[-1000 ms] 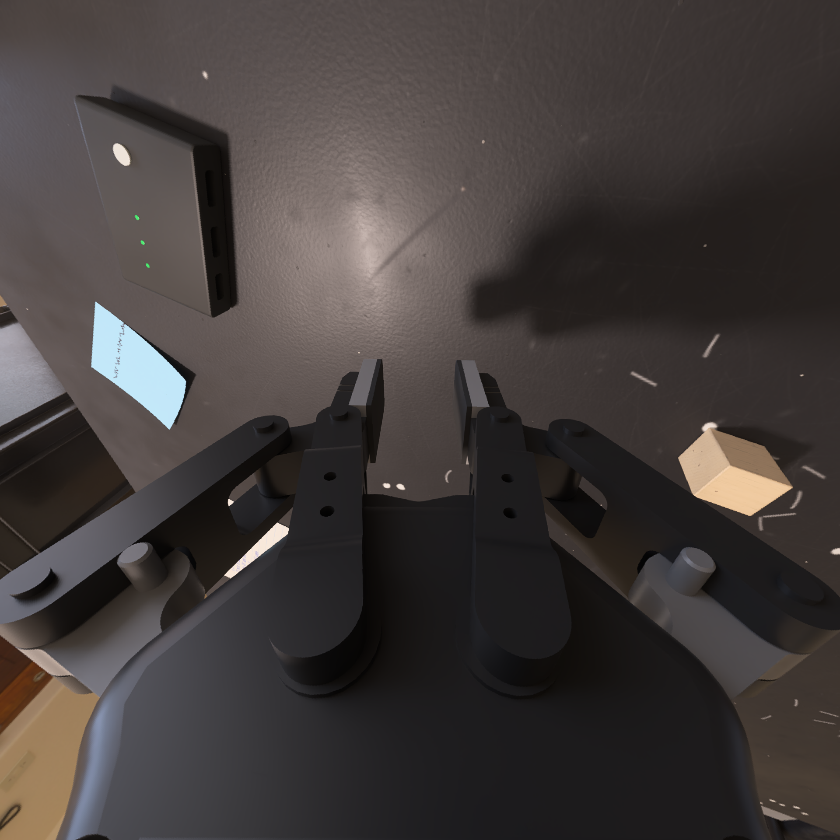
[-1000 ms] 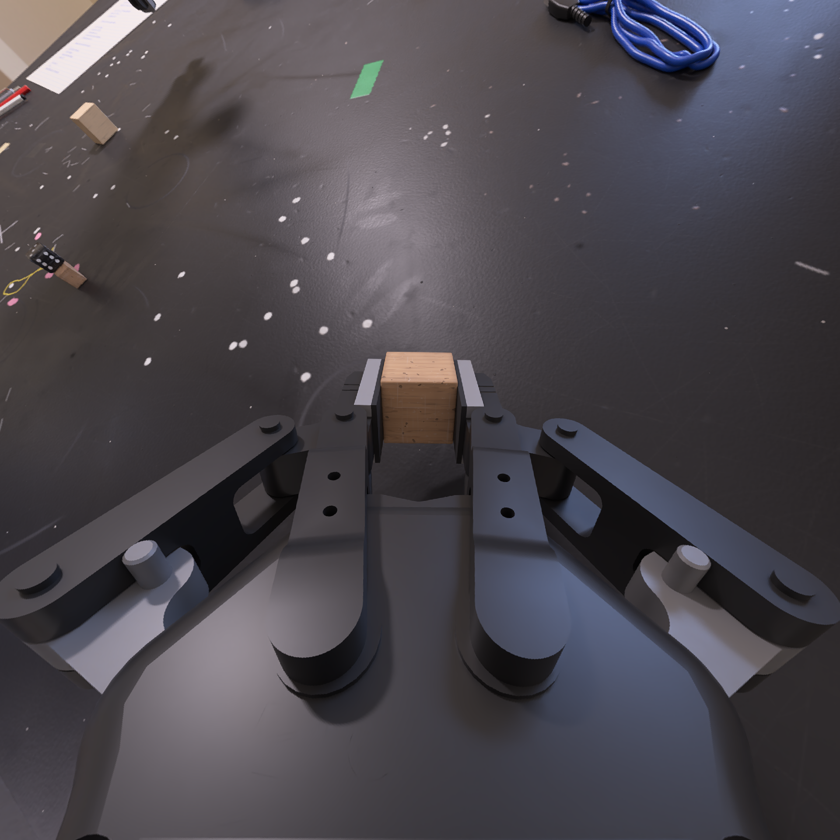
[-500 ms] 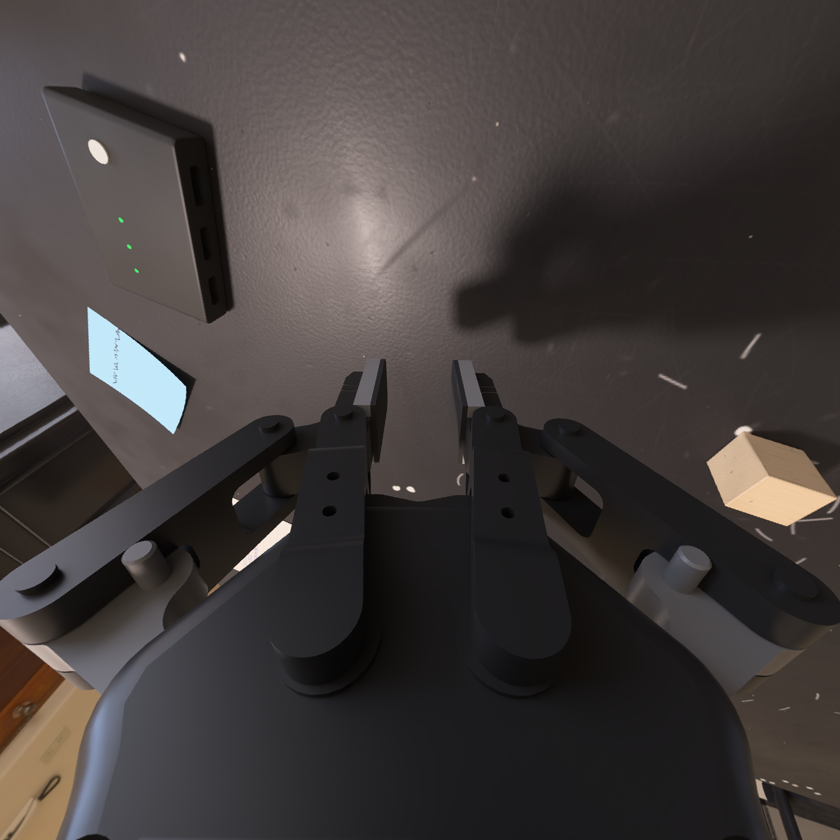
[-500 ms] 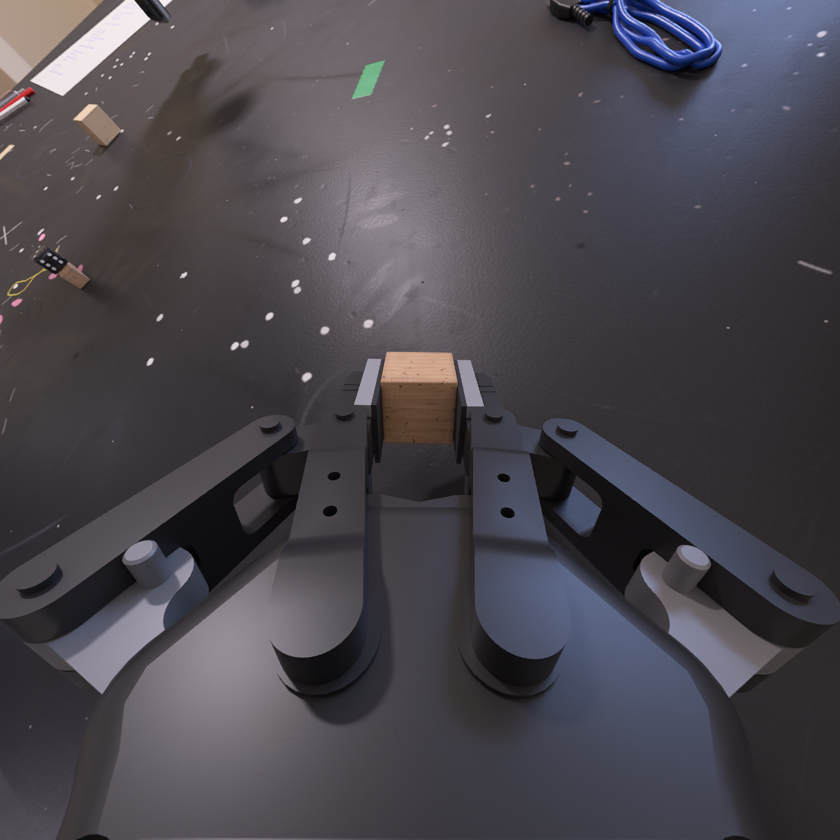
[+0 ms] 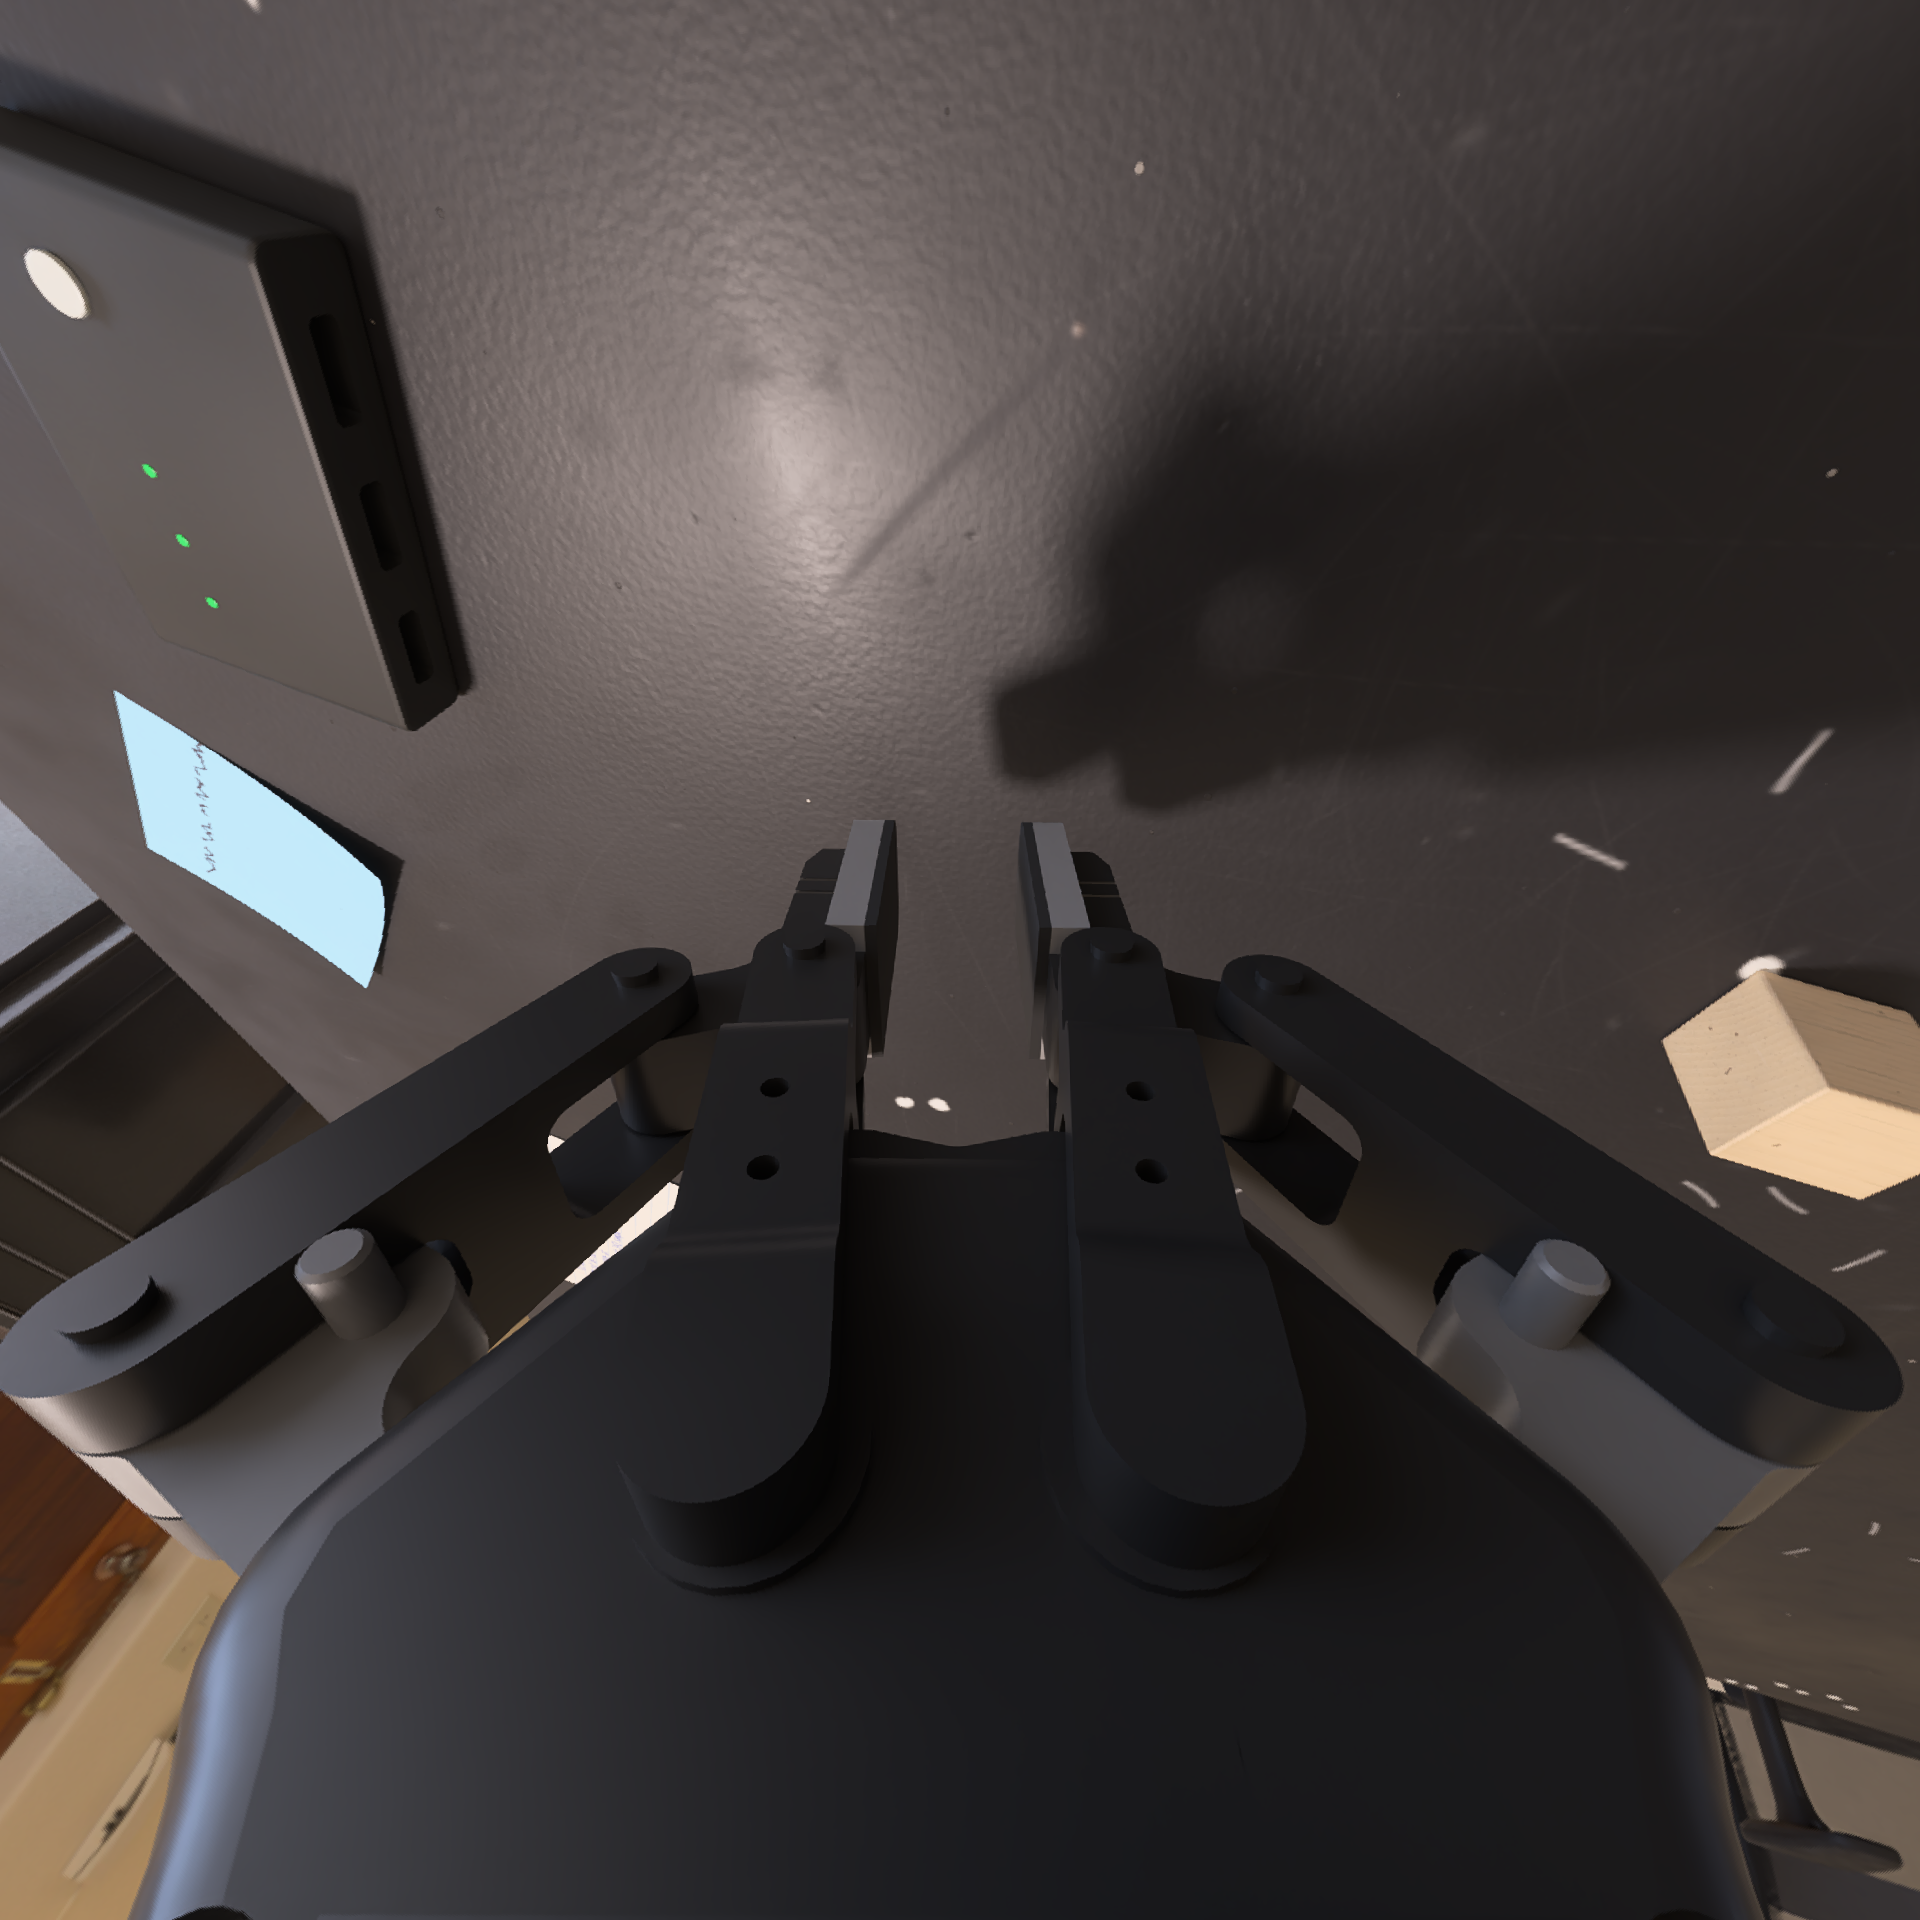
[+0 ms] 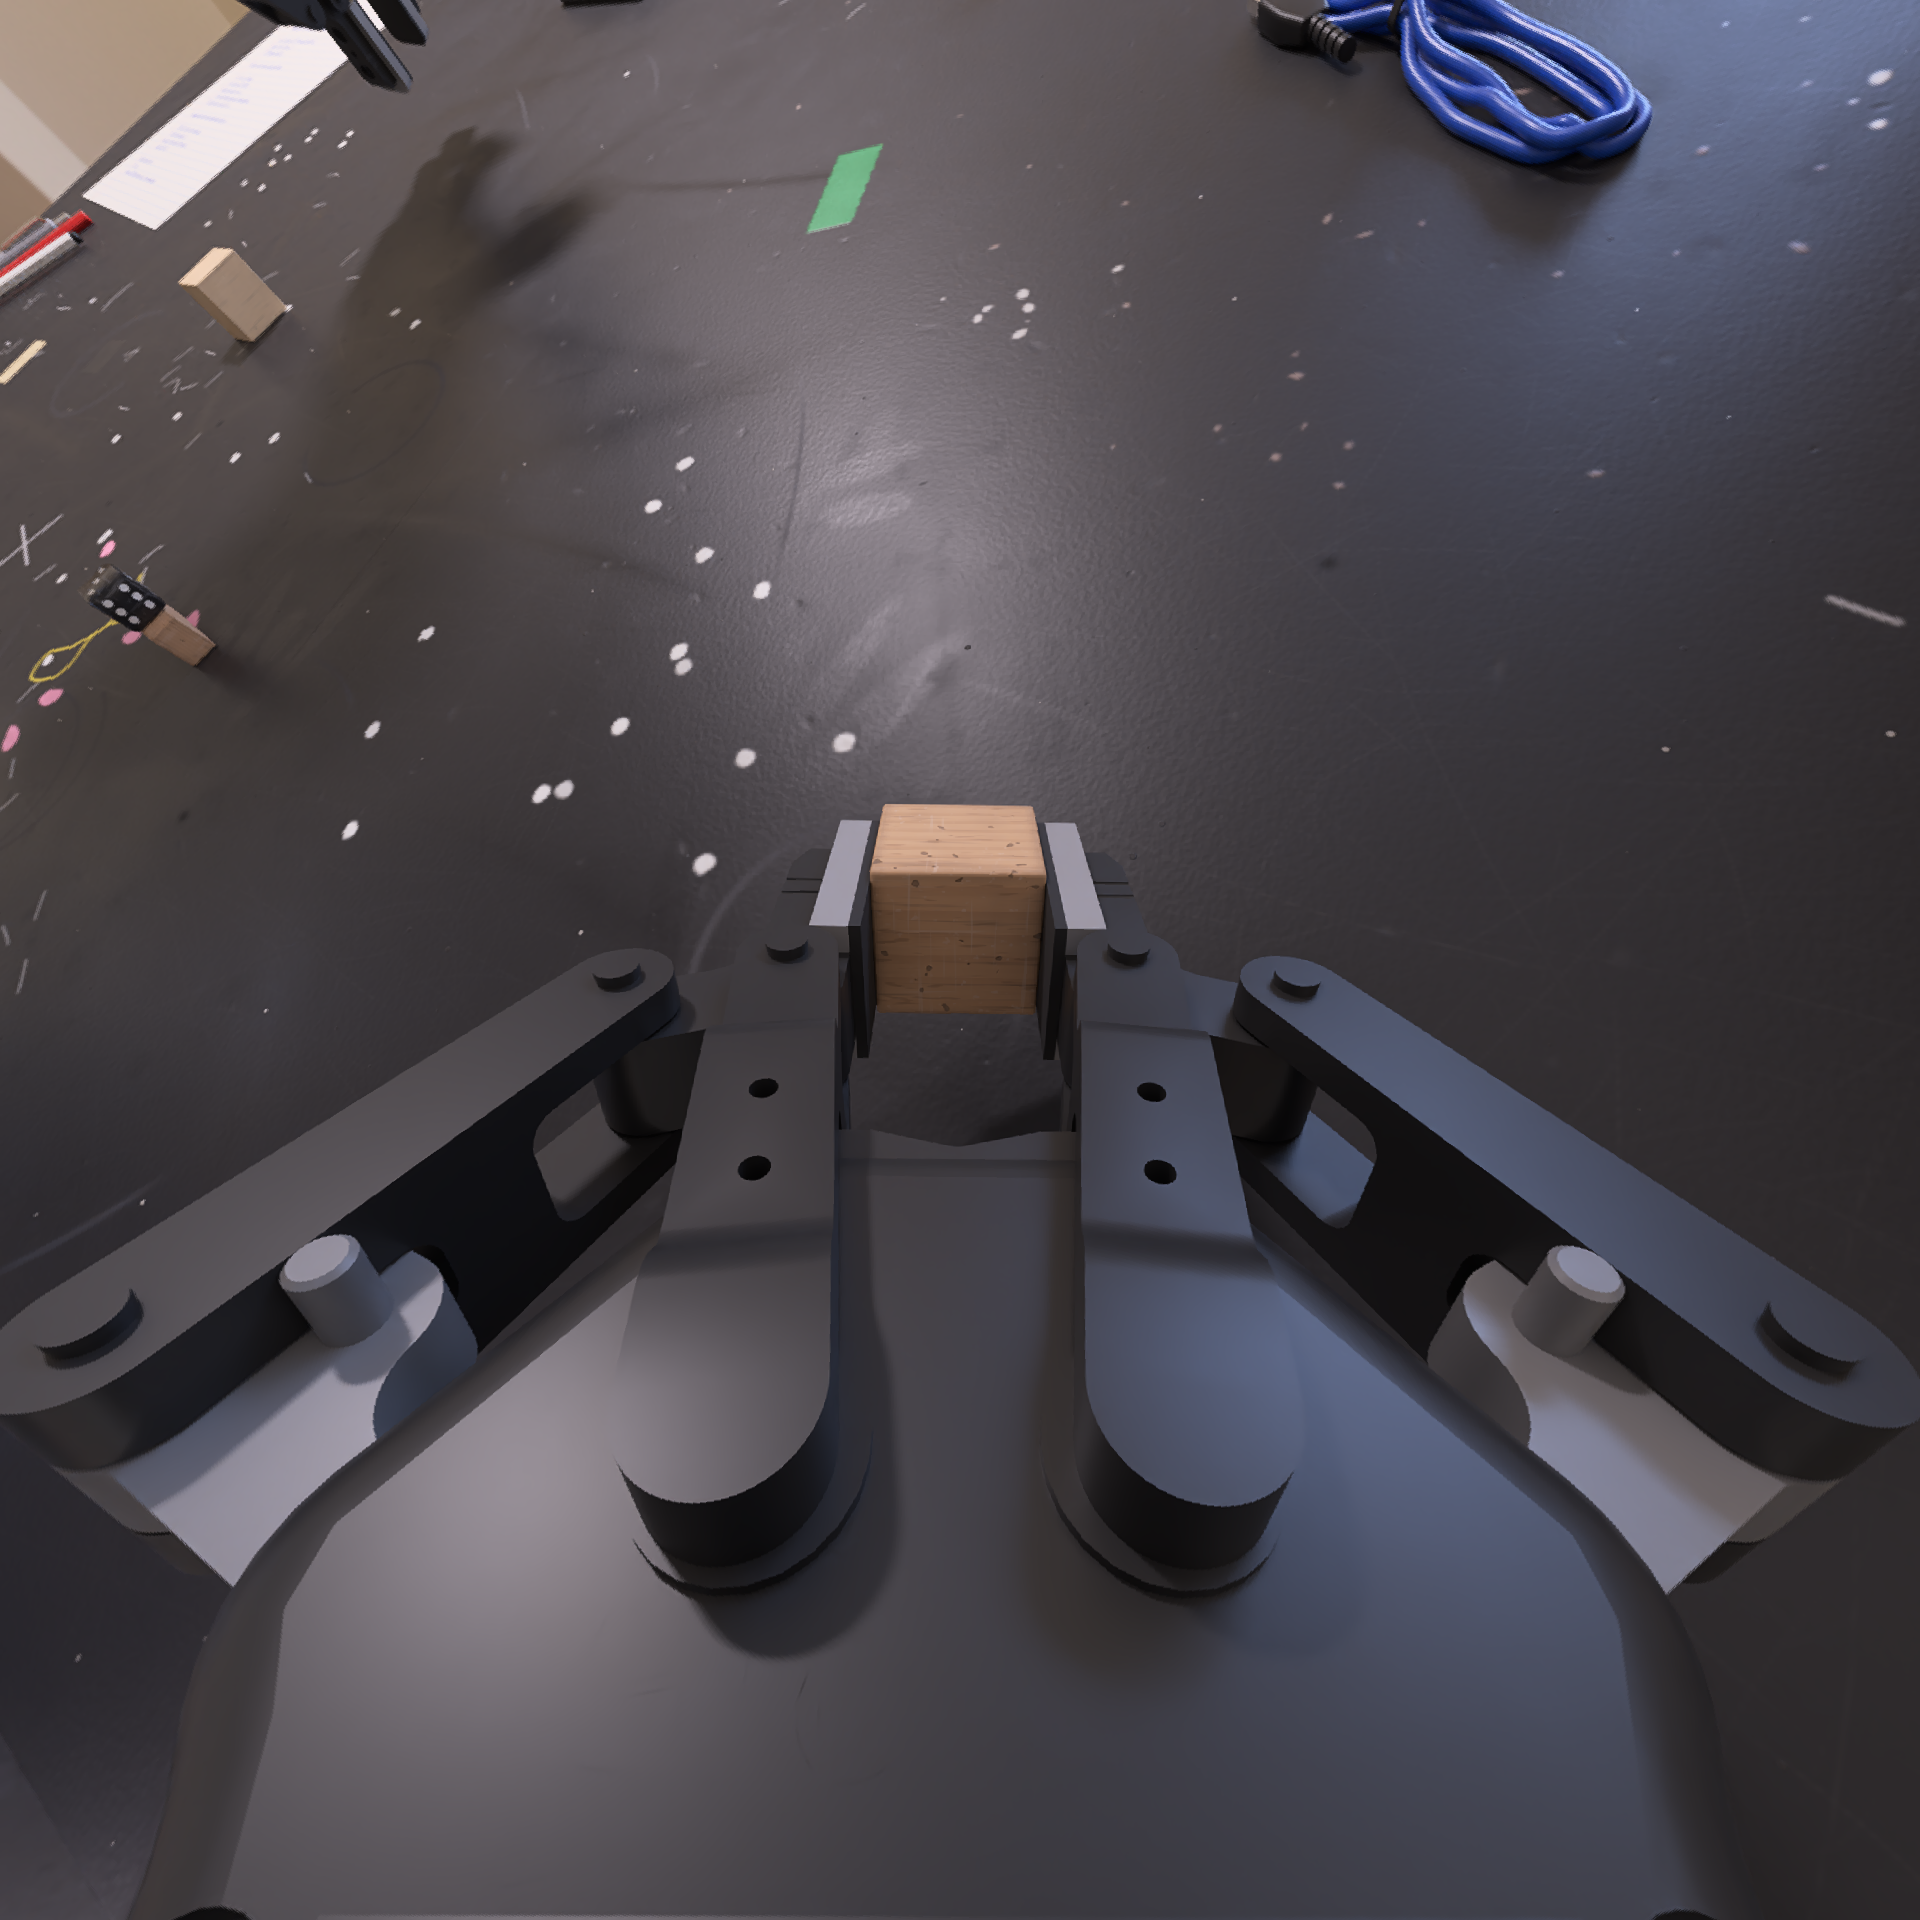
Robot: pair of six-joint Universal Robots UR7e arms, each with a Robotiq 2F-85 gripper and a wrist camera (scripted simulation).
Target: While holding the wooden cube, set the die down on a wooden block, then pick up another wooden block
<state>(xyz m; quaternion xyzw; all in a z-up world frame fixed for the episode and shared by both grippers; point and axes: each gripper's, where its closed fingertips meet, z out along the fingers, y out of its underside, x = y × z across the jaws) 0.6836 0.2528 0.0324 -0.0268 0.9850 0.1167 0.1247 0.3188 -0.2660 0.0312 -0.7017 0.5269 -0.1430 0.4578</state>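
My right gripper (image 6: 956, 914) is shut on the brown wooden cube (image 6: 956, 904) and holds it above the dark table. Far left in the right wrist view, the black die (image 6: 127, 601) with white pips sits on a small wooden block (image 6: 182, 636). A pale wooden block (image 6: 233, 294) lies farther back at the left. It also shows in the left wrist view (image 5: 1803, 1086), to the right of my left gripper (image 5: 956, 883). My left gripper is open and empty, above bare table. Part of it shows at the top left of the right wrist view (image 6: 353, 31).
A flat dark device with green lights (image 5: 208, 416) and a light blue note (image 5: 255, 842) lie left of my left gripper, near the table's edge. A coiled blue cable (image 6: 1507, 83), a green tape strip (image 6: 844, 187), a white sheet (image 6: 218, 125) and pens (image 6: 42, 244) lie at the far side.
My left gripper has come closer to the table and shifted, so the pale block slid right in its view; it now shows in the right wrist view. The right gripper has not moved.
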